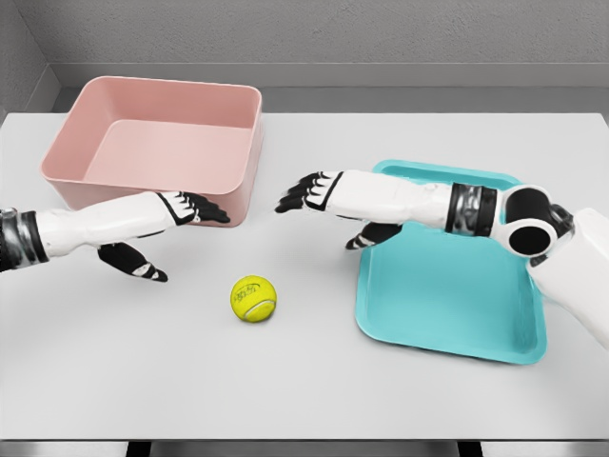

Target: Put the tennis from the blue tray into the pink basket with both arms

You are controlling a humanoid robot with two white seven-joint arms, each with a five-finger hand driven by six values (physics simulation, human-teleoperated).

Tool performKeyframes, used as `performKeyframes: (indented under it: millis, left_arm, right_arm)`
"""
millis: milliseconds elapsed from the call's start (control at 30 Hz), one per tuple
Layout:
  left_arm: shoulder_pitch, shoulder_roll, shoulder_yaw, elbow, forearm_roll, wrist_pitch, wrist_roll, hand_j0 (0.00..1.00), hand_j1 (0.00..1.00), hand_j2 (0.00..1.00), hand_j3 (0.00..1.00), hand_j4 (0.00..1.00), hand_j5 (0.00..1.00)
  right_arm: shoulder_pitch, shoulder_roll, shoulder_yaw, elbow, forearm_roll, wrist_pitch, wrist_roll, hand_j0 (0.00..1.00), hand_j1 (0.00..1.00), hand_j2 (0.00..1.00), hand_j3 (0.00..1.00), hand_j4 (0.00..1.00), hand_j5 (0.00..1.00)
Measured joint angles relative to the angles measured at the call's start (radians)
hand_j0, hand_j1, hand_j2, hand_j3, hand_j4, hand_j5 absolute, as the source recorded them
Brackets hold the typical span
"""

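Note:
A yellow tennis ball [253,298] lies on the white table, between the two trays and nearer the front. The pink basket [157,143] stands at the back left, and nothing shows inside it. The blue tray [447,286] sits at the right with nothing on its bare floor. My left hand [181,233] reaches in from the left, in front of the basket's near wall, fingers spread and holding nothing. Stretched leftward past the tray's left edge, my right hand [319,205] hovers above and to the right of the ball, also open. Neither hand touches the ball.
The white table [304,400] ends at a front edge low in the view. A grey wall runs along the back. My right forearm crosses over the tray's far left corner.

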Motion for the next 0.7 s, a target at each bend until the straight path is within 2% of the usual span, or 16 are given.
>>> performKeyframes:
  millis: [133, 167, 267, 367, 533, 700]
  left_arm:
    - [-0.003, -0.029, -0.002, -0.007, 0.002, 0.0, 0.0, 1.0, 1.0, 1.0, 1.0, 1.0, 1.0]
    - [-0.003, -0.037, -0.002, -0.011, 0.002, 0.0, 0.0, 1.0, 1.0, 1.0, 1.0, 1.0, 1.0]
    - [-0.005, -0.058, -0.015, -0.026, 0.004, 0.0, -0.002, 1.0, 1.0, 1.0, 1.0, 1.0, 1.0]
    - [-0.008, -0.073, -0.041, -0.032, 0.004, 0.0, -0.006, 1.0, 1.0, 1.0, 1.0, 1.0, 1.0]
    - [-0.028, -0.081, -0.083, -0.035, 0.005, 0.0, -0.019, 1.0, 1.0, 1.0, 1.0, 1.0, 1.0]
    - [-0.049, -0.083, -0.097, -0.033, 0.005, 0.0, -0.05, 1.0, 1.0, 1.0, 1.0, 1.0, 1.0]
  right_arm:
    - [0.107, -0.23, -0.077, -0.016, -0.023, -0.001, -0.057, 1.0, 1.0, 1.0, 1.0, 1.0, 1.0]
    - [0.135, -0.276, -0.1, -0.018, -0.026, 0.0, -0.064, 1.0, 1.0, 1.0, 1.0, 1.0, 1.0]
    - [0.152, -0.371, -0.147, -0.021, -0.031, 0.0, -0.075, 1.0, 1.0, 1.0, 1.0, 1.0, 1.0]
    - [0.196, -0.403, -0.197, -0.023, -0.033, 0.0, -0.078, 1.0, 1.0, 1.0, 1.0, 1.0, 1.0]
    - [0.201, -0.421, -0.232, -0.078, -0.035, 0.001, -0.072, 1.0, 1.0, 1.0, 1.0, 1.0, 1.0]
    - [0.199, -0.439, -0.253, -0.108, -0.035, 0.0, -0.074, 1.0, 1.0, 1.0, 1.0, 1.0, 1.0]
